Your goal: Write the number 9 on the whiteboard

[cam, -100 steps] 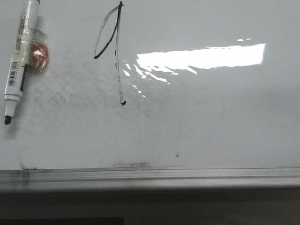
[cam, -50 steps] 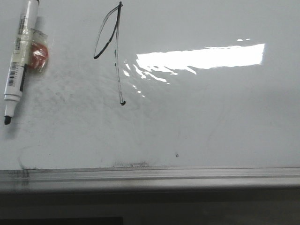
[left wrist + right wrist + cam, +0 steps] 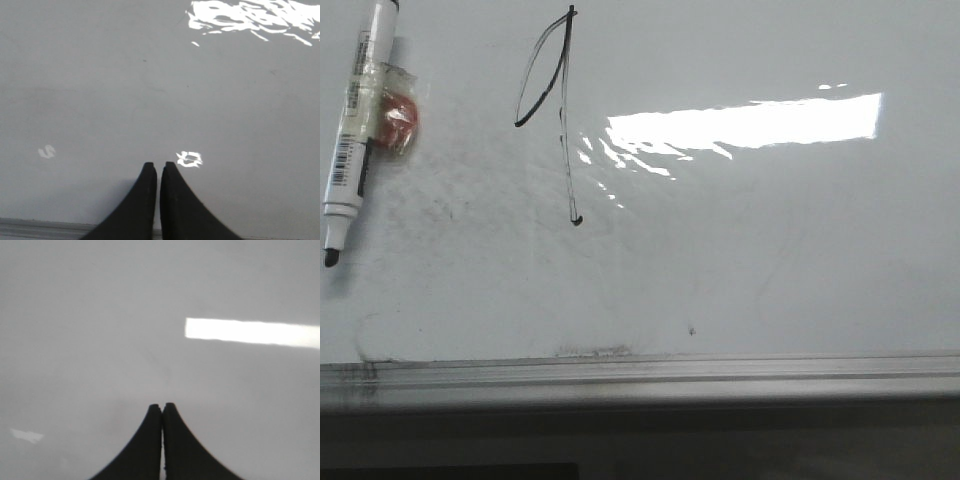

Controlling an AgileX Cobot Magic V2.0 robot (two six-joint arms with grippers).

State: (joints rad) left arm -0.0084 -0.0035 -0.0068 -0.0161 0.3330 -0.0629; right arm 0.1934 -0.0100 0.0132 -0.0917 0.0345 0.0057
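The number 9 (image 3: 560, 100) is drawn in thin black strokes on the whiteboard (image 3: 770, 260), a slanted loop joined to a long stem with a small hook. A white marker with a black tip (image 3: 353, 130) lies on the board at the far left, uncapped, next to a red object in clear wrap (image 3: 395, 118). Neither gripper shows in the front view. My left gripper (image 3: 160, 166) is shut and empty over bare board (image 3: 100, 90). My right gripper (image 3: 163, 406) is shut and empty over bare board (image 3: 100, 315).
A grey metal rail (image 3: 640, 378) runs along the board's near edge, also seen in the left wrist view (image 3: 40, 227). A bright glare patch (image 3: 750, 122) lies right of the 9. Faint grey smudges (image 3: 460, 190) mark the left part of the board.
The whole front view has shifted slightly left and up; the marker, the 9 and the glare all moved a few pixels together. Nothing on the board changed.
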